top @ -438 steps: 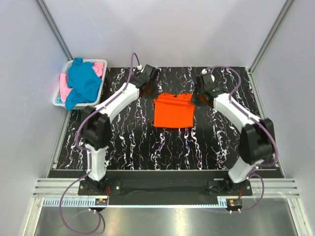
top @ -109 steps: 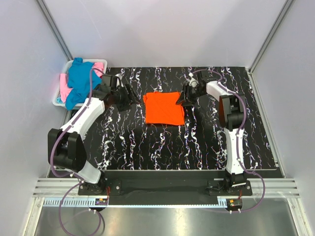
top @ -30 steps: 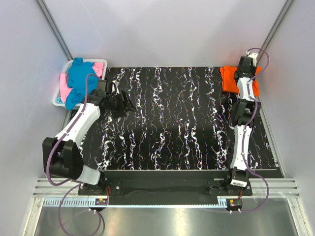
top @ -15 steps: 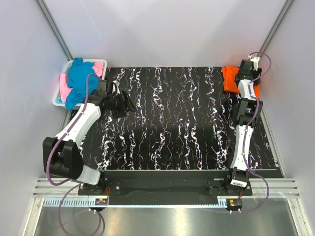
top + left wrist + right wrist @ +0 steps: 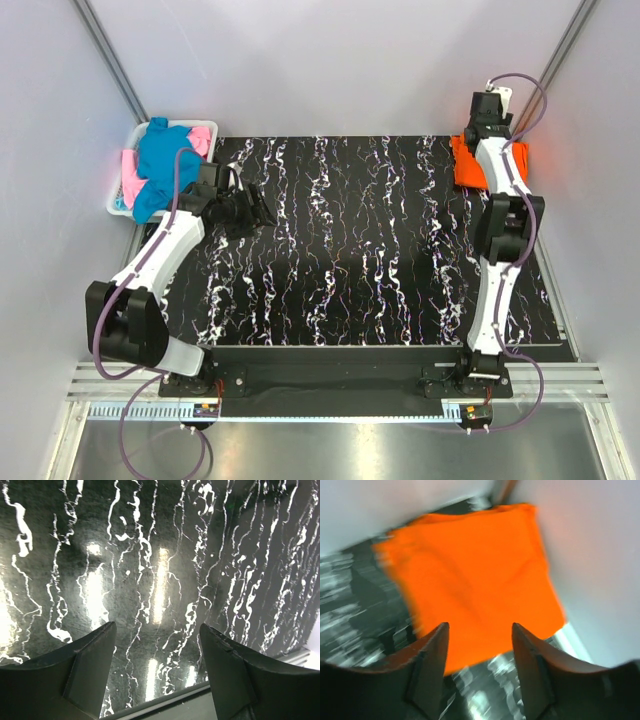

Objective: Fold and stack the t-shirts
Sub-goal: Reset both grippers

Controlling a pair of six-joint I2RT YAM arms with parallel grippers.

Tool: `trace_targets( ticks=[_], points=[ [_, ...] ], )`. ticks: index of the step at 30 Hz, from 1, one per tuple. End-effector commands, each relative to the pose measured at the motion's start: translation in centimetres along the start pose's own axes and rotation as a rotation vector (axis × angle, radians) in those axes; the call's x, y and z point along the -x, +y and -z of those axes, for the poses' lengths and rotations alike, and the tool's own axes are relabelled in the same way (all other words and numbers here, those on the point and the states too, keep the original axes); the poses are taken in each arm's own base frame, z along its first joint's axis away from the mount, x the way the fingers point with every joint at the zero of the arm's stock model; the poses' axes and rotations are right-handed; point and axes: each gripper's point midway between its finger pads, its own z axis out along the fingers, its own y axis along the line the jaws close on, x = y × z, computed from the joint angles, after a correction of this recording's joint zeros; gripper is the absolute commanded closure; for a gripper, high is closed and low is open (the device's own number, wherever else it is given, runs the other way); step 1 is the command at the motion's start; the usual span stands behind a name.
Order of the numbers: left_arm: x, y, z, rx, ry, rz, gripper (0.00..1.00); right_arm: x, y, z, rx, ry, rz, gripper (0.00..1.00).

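Note:
The folded orange t-shirt (image 5: 466, 166) lies flat in the back right corner of the black marbled mat (image 5: 360, 250). My right gripper (image 5: 486, 128) hovers above it, open and empty. In the right wrist view the orange t-shirt (image 5: 475, 575) lies beyond the spread right gripper (image 5: 480, 626), apart from both fingers. My left gripper (image 5: 256, 212) stands open over the mat's back left. Only bare mat shows between the fingers of the left gripper (image 5: 156, 627). The teal-blue t-shirt (image 5: 165, 165) and the pink t-shirt (image 5: 203, 135) lie bunched in the white basket (image 5: 122, 207).
The basket sits off the mat's back left corner, against the left wall. Pale walls close in the back and both sides. The right wall stands right beside the orange shirt. The mat's near edge (image 5: 165, 700) shows in the left wrist view.
My right gripper has opened, let go of the orange t-shirt in the back right corner and lifted toward the back wall. The left arm has barely moved.

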Motion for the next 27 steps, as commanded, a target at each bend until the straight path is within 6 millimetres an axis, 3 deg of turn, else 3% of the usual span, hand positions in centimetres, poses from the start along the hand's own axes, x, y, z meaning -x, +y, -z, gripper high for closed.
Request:
trace_targets(
  ticks=[1,2,3,4,6,7,9,10,11,12,13,14,16,17,19,20,27],
  points=[
    [1.9,-0.9,1.5,-0.004,-0.092,-0.046,0.27,2.3,2.7,8.1,0.248,0.035,-0.164,0.42],
    [1.8,-1.0,1.5,-0.004,-0.092,-0.048,0.26,1.9,3.6,9.3,0.289,0.055,-0.180,0.46],
    [2.0,-0.9,1.5,0.010,-0.100,-0.054,0.25,2.2,4.7,11.9,0.331,0.051,-0.173,0.49],
    [1.8,-0.7,1.6,0.022,-0.092,-0.057,0.25,0.4,6.2,13.2,0.361,0.085,-0.140,0.49],
    [1.8,-0.8,1.8,0.031,-0.083,-0.082,0.23,0.0,7.0,16.2,0.390,0.089,-0.118,0.46],
    [1.5,-0.6,1.9,0.048,-0.071,-0.089,0.22,-1.7,8.6,17.9,0.413,0.113,-0.079,0.39],
    [1.7,-0.7,2.3,0.062,-0.080,-0.126,0.18,-2.0,8.7,20.6,0.428,0.106,-0.066,0.17],
    [1.6,-0.9,2.8,0.063,-0.086,-0.143,0.16,-3.9,9.6,21.7,0.453,0.133,-0.033,0.12],
    [1.5,-0.8,3.0,0.074,-0.093,-0.152,0.06,-4.1,9.9,22.8,0.471,0.134,-0.036,0.05],
    [1.8,-0.4,3.3,0.104,-0.114,-0.168,0.01,-3.6,9.6,24.4,0.496,0.114,-0.041,0.00],
    [1.7,-0.5,3.7,0.108,-0.123,-0.184,0.01,-5.0,9.8,25.1,0.496,0.130,-0.025,0.01],
    [1.8,-0.2,3.9,0.128,-0.137,-0.194,0.01,-4.3,9.3,26.4,0.515,0.112,-0.064,0.00],
    [1.6,-0.1,4.2,0.147,-0.145,-0.213,0.01,-6.1,9.7,27.5,0.556,0.150,-0.091,0.00],
    [1.8,0.3,4.4,0.172,-0.159,-0.216,0.01,-5.2,9.6,28.5,0.591,0.119,-0.124,0.00],
    [1.5,0.3,4.4,0.178,-0.156,-0.222,0.01,-6.8,10.1,29.3,0.631,0.152,-0.140,0.00],
    [1.7,0.6,4.7,0.196,-0.171,-0.226,0.01,-6.7,10.5,30.1,0.657,0.143,-0.147,0.00],
    [1.8,0.4,5.0,0.213,-0.191,-0.239,0.01,-8.8,12.8,32.0,0.729,0.183,-0.102,0.00]
  ],
)
